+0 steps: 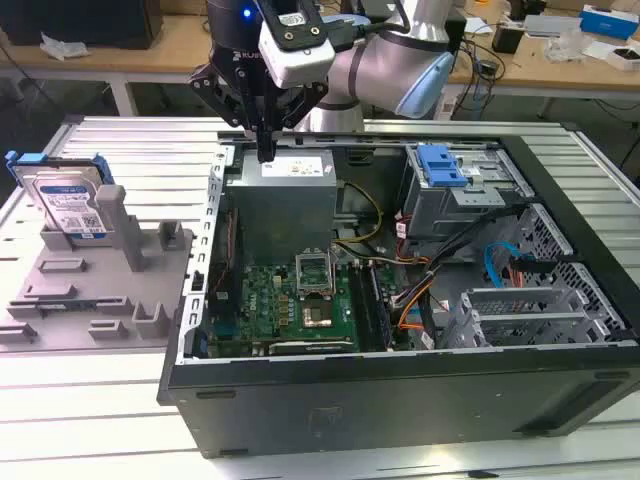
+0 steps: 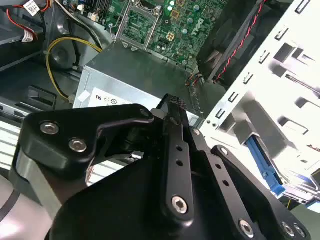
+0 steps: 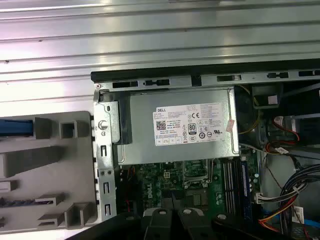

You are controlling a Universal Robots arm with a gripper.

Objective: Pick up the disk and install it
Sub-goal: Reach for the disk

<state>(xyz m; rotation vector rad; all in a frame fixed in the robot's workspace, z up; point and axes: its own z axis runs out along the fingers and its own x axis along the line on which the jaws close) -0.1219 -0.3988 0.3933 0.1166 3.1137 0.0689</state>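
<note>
Grey fixture [image 1: 100, 300] holds the disk [image 1: 68, 205] on edge.

**Counter and its load.** We see a counter [image 1: 90, 410] of pale, ribbed metal slats running across the exterior view. Two things lie directly on it. Toward the exterior view's left sits a flat grey moulded tray [image 1: 100, 290] with upright posts and slots. At centre and toward the right, an open black computer case [image 1: 400, 400] lies on its side, open face up. Tray and case sit just beside each other; we cannot tell whether they touch. Bare slats show around both.
</note>
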